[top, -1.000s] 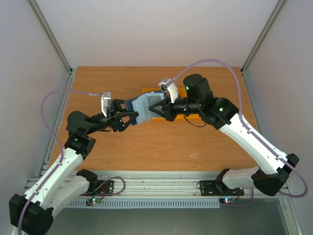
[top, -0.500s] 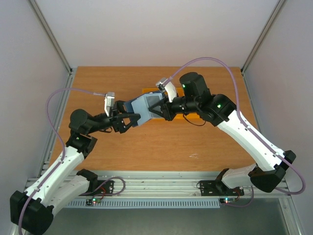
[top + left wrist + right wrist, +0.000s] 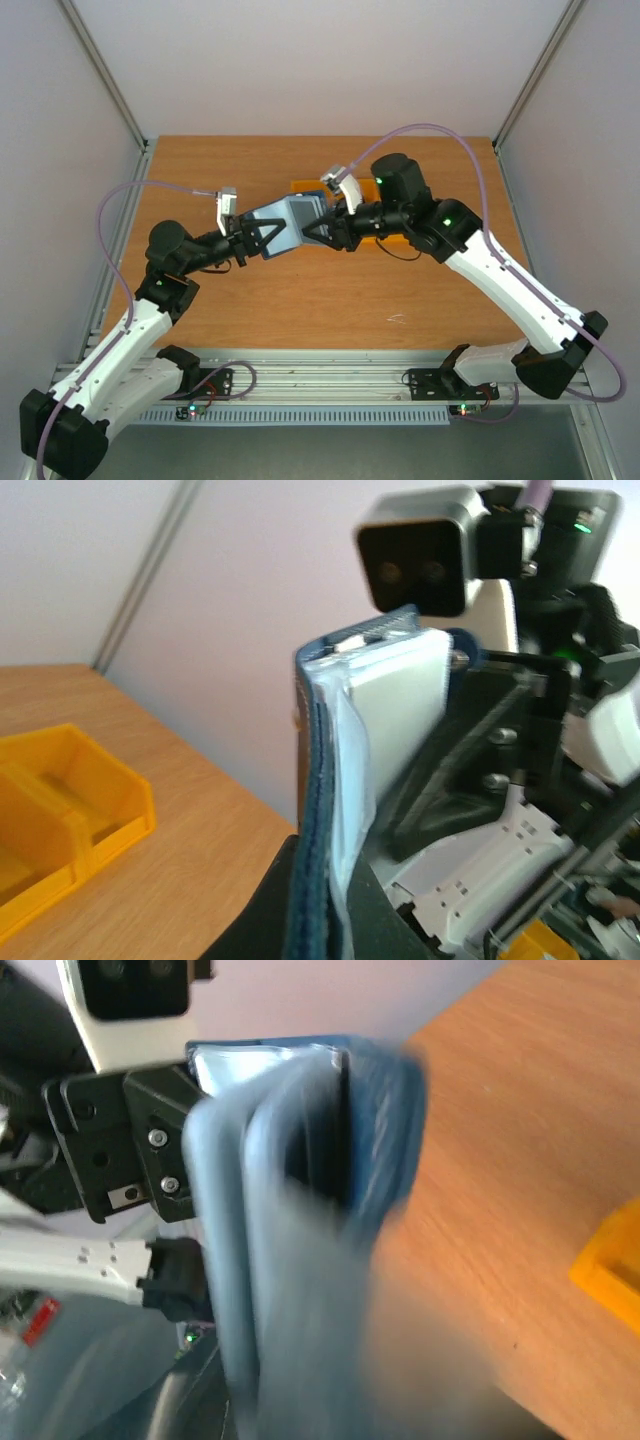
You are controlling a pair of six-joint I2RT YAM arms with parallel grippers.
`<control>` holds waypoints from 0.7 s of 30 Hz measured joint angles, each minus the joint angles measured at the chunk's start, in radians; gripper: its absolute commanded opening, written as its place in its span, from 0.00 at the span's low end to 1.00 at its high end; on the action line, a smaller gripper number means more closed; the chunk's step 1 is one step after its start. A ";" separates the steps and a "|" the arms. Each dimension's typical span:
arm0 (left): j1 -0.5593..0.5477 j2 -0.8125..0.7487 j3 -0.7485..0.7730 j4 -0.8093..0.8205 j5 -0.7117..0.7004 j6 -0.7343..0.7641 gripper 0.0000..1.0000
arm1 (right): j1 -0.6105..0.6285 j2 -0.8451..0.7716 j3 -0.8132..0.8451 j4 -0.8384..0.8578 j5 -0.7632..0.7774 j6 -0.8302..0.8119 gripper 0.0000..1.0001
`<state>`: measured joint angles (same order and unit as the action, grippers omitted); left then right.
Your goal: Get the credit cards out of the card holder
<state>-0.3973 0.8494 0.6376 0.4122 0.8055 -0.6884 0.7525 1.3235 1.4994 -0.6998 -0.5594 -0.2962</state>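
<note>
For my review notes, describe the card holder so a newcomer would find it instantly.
Find the middle of the wooden table, where both arms meet. Held between the left end effector and the right end effector is the card holder, a folding wallet, navy outside and blue-grey inside. Unlike the orange bin behind it, it is blue and up off the table.

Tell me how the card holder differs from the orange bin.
The card holder is navy and blue-grey; the orange bin is bright orange. The card holder is held up in the air; the orange bin rests on the table. The card holder is a thin folded flap; the orange bin is an open box with compartments.
</note>
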 measured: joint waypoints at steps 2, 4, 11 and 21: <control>0.000 0.000 0.000 -0.051 -0.062 -0.011 0.00 | -0.053 -0.050 -0.055 0.017 -0.012 0.018 0.53; 0.001 0.000 -0.005 -0.079 -0.102 -0.023 0.00 | -0.105 -0.096 -0.096 0.023 -0.018 0.042 0.60; 0.002 0.000 -0.033 -0.060 -0.140 -0.069 0.00 | -0.138 -0.233 -0.170 0.130 -0.101 0.103 0.61; 0.002 -0.002 -0.034 0.031 -0.079 -0.081 0.00 | -0.137 -0.068 -0.170 0.267 -0.178 0.282 0.70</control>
<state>-0.3950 0.8478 0.6037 0.4427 0.7265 -0.7692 0.6151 1.2552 1.3296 -0.4324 -0.7376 -0.0139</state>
